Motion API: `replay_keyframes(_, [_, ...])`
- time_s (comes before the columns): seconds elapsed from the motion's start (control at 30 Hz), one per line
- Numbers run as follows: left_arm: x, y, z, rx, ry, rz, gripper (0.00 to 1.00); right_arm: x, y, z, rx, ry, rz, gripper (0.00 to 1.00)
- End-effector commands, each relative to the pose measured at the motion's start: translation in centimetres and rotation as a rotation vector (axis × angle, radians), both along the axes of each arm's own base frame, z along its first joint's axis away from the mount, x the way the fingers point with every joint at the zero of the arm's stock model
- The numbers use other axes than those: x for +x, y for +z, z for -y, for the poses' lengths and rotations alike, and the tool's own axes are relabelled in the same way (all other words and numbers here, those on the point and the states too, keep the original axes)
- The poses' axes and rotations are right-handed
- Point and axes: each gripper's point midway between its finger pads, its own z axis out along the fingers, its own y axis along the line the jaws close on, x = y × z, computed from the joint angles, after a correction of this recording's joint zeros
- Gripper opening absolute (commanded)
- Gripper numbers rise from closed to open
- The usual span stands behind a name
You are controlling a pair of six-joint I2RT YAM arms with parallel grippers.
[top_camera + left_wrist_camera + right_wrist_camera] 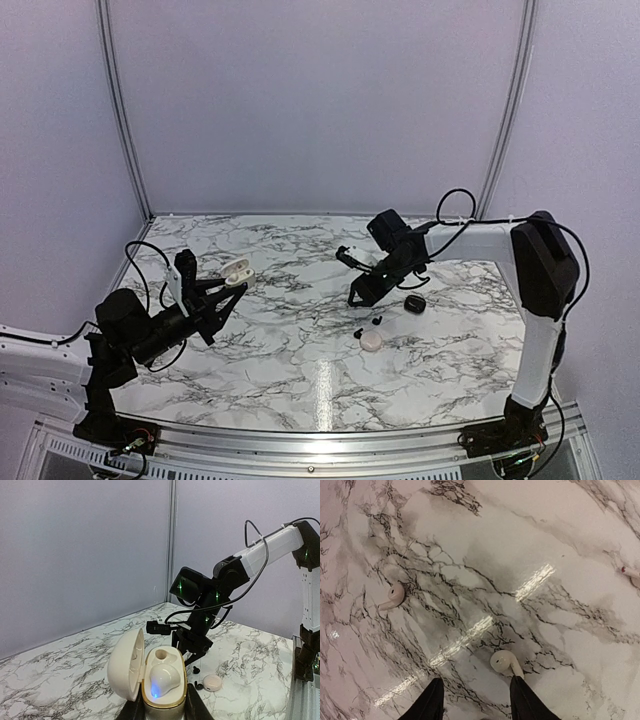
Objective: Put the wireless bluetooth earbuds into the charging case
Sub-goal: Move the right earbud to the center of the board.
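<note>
left wrist: my left hand is clamped on the base of the charging case, one black finger on each side. the case is upright, cream with a gold rim, and its lid is hinged open to the left. one white earbud sits in the near socket with a blue glow at its lower edge. the far socket shows bare. past the case the right arm angles down at the table. beside it lies a small round white piece with a black bud just next to it.

right wrist: right hand is partly open, with only marble between the fingers. a stemmed white earbud lies on the table just ahead of the finger on the right of that view, its stem pointing at that finger. can't tell if they touch. a second stemmed earbud lies well off to the left, apart from the hand. a pinkish object at the right edge is too cropped to name.

top external: left hand holds the case up off the table on the left side. right hand is low over the middle right. near it on the table are a black pebble-shaped case, the round white piece and two tiny black buds. i can't pick out the stemmed earbuds against the marble from up here.
</note>
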Motion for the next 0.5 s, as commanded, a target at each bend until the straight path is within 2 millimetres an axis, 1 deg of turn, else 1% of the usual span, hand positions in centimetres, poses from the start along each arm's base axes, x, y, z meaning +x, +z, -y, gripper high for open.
replay_keyframes(0.0, [0.0,1.9,0.1,-0.033,-0.001,0.031,0.0,1.7,-0.4,0.6,-0.098,0.01,0.03,0.46])
replay_keyframes(0.13, [0.0,1.8,0.0,-0.031,0.003,0.033,0.0,2.0,-0.8,0.2,-0.101,0.026,0.022,0.46])
replay_keyframes(0.3, [0.0,1.8,0.1,-0.029,0.001,0.034,0.0,2.3,-2.0,0.2,-0.122,0.026,0.001,0.47])
replay_keyframes(0.4, [0.0,1.8,0.1,-0.029,0.0,0.034,0.0,2.1,-2.8,0.3,-0.138,0.032,-0.019,0.47])
replay_keyframes(0.47, [0.0,1.7,0.0,-0.028,0.003,0.033,0.0,1.9,-3.3,0.4,-0.141,0.035,-0.035,0.44])
